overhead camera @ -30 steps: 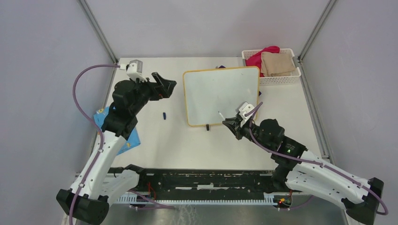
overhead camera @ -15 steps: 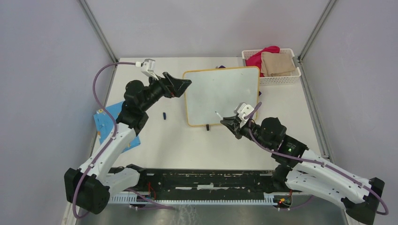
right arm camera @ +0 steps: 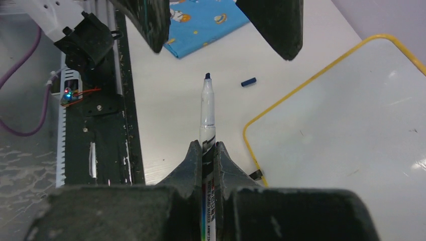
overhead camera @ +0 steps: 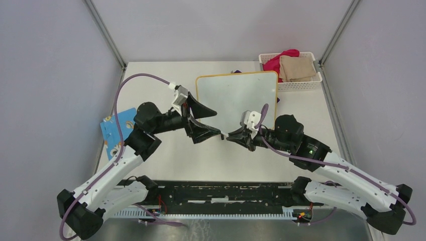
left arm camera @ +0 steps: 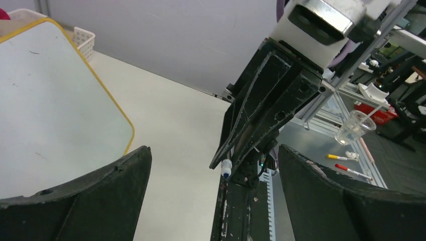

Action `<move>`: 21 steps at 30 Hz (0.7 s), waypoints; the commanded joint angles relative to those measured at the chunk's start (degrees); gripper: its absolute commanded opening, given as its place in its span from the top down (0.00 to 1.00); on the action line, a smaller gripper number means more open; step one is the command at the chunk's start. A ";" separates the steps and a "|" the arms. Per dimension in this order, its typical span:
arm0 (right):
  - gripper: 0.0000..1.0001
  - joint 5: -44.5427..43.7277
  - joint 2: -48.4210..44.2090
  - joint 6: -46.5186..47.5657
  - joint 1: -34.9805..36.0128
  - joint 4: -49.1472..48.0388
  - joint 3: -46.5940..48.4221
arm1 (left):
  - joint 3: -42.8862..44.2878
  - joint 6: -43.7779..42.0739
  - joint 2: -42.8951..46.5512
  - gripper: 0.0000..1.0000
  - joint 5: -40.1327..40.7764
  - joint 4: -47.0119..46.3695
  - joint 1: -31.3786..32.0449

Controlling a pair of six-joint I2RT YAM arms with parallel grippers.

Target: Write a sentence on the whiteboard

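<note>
Top view first: the whiteboard (overhead camera: 236, 95) lies flat at the back-middle of the table (overhead camera: 171, 158). Its near edge is hidden behind the two grippers, which meet tip to tip just in front of it. The left gripper (overhead camera: 219, 124) is spread wide. The right gripper (overhead camera: 230, 136) is pinched together, but whatever it holds is too small to make out here. The left arm half covers a blue patterned cloth. The white basket (overhead camera: 299, 85) in the far right corner has a red cloth (overhead camera: 281, 57) and a folded tan cloth (overhead camera: 298, 68) in it.

Left wrist view: its own fingers are cut off at the bottom edge. The right gripper sits between them, with just the marker (left arm camera: 226, 169) tip poking out. The board runs off the left side.

Right wrist view: the right gripper is clamped on the marker, whose bare tip points at the gap between the left fingers, which are cropped at the top. A small blue cap (right arm camera: 248, 82) lies on the table near the board's corner.
</note>
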State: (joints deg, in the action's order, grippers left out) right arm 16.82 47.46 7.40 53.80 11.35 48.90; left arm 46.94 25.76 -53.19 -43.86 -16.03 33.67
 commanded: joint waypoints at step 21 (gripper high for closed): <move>1.00 10.73 2.01 -0.63 -0.09 -0.93 6.49 | 3.47 -4.96 -1.28 0.35 -11.15 5.66 3.58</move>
State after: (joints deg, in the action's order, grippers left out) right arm 26.41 50.35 7.16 53.82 13.21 53.78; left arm 47.29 19.57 -54.00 -51.35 -8.64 36.80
